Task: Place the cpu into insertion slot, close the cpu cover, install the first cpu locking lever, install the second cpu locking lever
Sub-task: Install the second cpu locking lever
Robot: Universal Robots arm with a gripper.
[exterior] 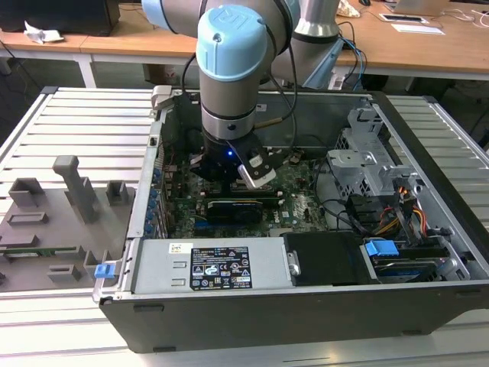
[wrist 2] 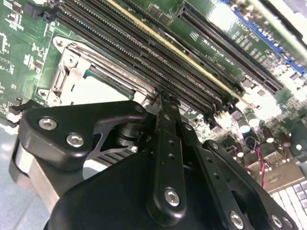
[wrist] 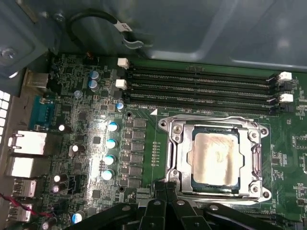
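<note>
The cpu [wrist: 216,155], a dull silver-beige square, lies in the insertion slot [wrist: 259,193] on the green motherboard. The cpu cover [wrist: 180,153], a silver frame plate, lies flat around it with the chip showing through its window. A thin wire locking lever [wrist: 211,118] runs along the cover's edge on the memory-slot side. My gripper [wrist: 165,186] is shut with nothing between its fingers, its tips just beside the socket's edge. In the second wrist view the joined fingertips [wrist 2: 165,103] hang close over the cover [wrist 2: 67,72]. In the exterior view the arm [exterior: 229,76] reaches down into the open computer case.
Long black memory slots [wrist: 201,88] run beside the socket, and capacitors [wrist: 111,143] stand on its other side. A black card with a grille [exterior: 233,206], the power supply [exterior: 218,267], a drive cage [exterior: 367,164] and cables [exterior: 397,210] crowd the case. Grey fixtures [exterior: 69,191] sit outside it.
</note>
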